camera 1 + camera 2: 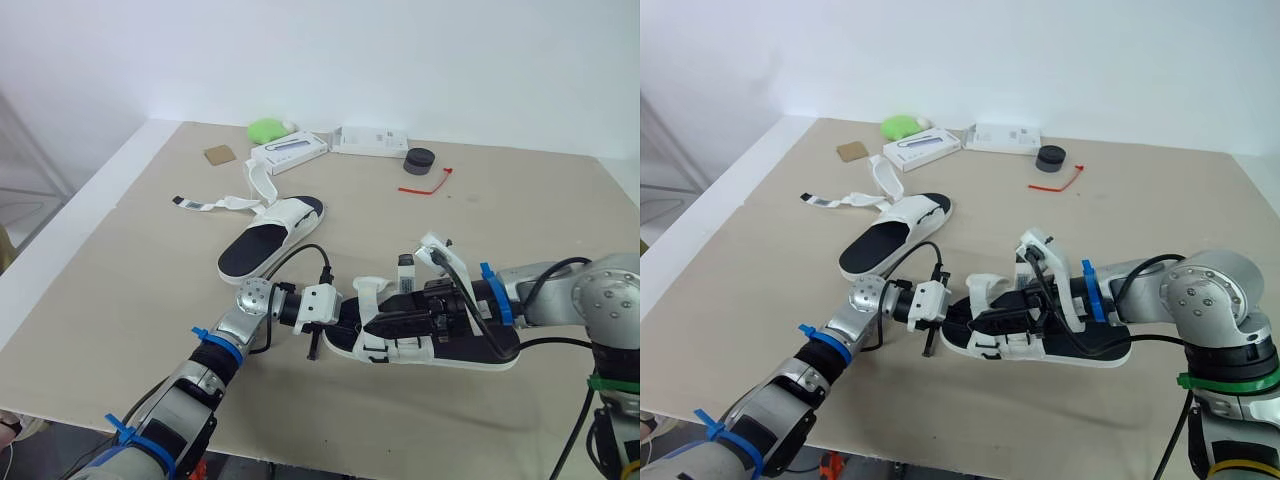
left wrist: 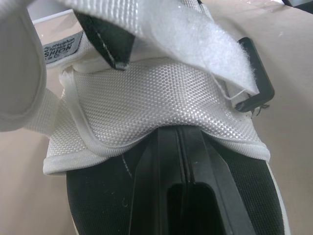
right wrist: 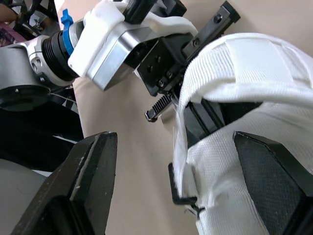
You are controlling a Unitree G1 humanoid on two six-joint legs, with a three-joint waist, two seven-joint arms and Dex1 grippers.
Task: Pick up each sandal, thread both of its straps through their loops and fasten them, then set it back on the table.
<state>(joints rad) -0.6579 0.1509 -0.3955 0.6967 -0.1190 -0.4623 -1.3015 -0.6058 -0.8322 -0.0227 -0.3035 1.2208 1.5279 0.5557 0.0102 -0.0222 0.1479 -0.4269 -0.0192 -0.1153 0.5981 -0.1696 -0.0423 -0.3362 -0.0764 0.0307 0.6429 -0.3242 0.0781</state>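
Two grippers meet at the near sandal (image 1: 465, 350): left gripper (image 2: 180, 142) fingers pressed together at a white strap (image 2: 146, 107), right gripper (image 3: 173, 142) spread wide.

Bright, diffuse light covers the table (image 1: 120, 260), leaving only soft, faint shadows under the near sandal (image 1: 455, 352).

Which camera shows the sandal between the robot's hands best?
The left eye view: the whole sandal shows, sole and straps. The right eye view matches it; the wrist views give close-ups of its white straps.
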